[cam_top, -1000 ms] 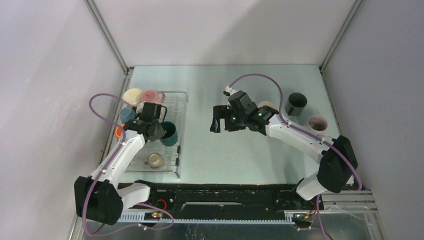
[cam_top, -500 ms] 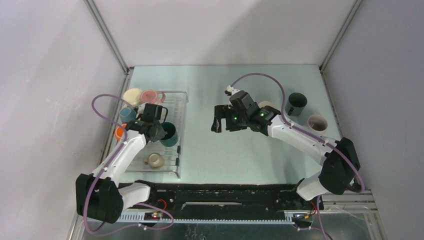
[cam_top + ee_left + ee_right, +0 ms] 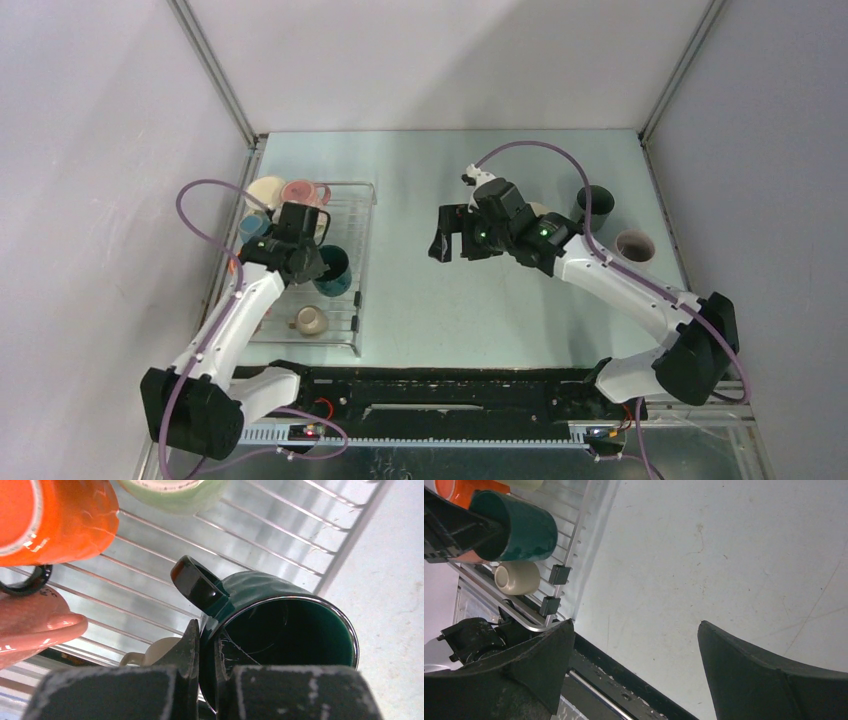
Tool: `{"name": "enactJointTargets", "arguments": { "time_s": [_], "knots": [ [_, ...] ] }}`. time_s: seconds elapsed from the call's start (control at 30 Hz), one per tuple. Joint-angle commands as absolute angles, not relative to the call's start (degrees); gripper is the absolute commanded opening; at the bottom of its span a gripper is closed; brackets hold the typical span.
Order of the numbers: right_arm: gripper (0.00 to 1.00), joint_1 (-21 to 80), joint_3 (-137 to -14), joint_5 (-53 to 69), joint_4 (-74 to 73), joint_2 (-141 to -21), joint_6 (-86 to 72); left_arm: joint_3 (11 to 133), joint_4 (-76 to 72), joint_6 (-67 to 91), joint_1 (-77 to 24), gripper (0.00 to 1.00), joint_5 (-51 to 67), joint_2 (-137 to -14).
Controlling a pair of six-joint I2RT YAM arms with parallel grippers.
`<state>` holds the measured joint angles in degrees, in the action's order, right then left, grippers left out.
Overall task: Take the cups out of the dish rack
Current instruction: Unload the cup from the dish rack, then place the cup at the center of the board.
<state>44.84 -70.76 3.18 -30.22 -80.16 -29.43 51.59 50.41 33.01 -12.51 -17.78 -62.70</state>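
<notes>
The left hand [image 3: 206, 652] is pinching the rim of the dark teal mug [image 3: 280, 625]: one finger lies inside the mouth, the other outside the wall, just below the handle. The mug is tilted over the right-hand part of the dish rack [image 3: 352, 212], close to the rack's raised right edge. Whether its base touches the rods cannot be told.

Items close to the held mug:
- Orange mug [image 3: 55, 520], near its handle side.
- Pink mug [image 3: 30, 625], beside the left hand.
- Pale green mug [image 3: 175, 490], farther along the rods.
- Small cream mug [image 3: 310, 320], on the rods at the near end of the rack.

A cream cup [image 3: 266, 190], a pink cup [image 3: 300, 191] and a light blue cup [image 3: 253, 229] occupy the far left of the rack.

The right hand [image 3: 634, 625] is spread wide and hangs over bare bench [image 3: 400, 300], well apart from the rack. A dark mug [image 3: 595, 205] and a pale mug [image 3: 634, 245] stand upright on the bench at the right.
</notes>
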Motion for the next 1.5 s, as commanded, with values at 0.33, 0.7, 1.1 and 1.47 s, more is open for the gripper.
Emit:
{"name": "enactJointTargets", "arguments": {
  "time_s": [0.33, 0.7, 1.1, 1.47],
  "knots": [
    [1.00, 41.76, -73.39, -4.33, -37.07, -69.27, -29.69, 73.98, 51.99, 32.07, -23.20, 0.00, -18.99, -66.47],
    [1.00, 37.71, -73.38, -9.66, -46.45, -56.65, -31.04, 97.39, 47.04, 32.81, -35.14, 0.00, -18.34, -93.28],
    [0.99, 36.04, -73.47, -12.84, -55.50, -48.05, -32.02, 127.14, 48.45, 29.84, -41.32, 0.00, -16.37, -123.46],
    [1.00, 36.04, -72.80, -13.48, -59.40, -44.83, -32.61, 131.77, 43.80, 29.46, -42.16, 0.00, -15.43, -134.34]
  ]
}}
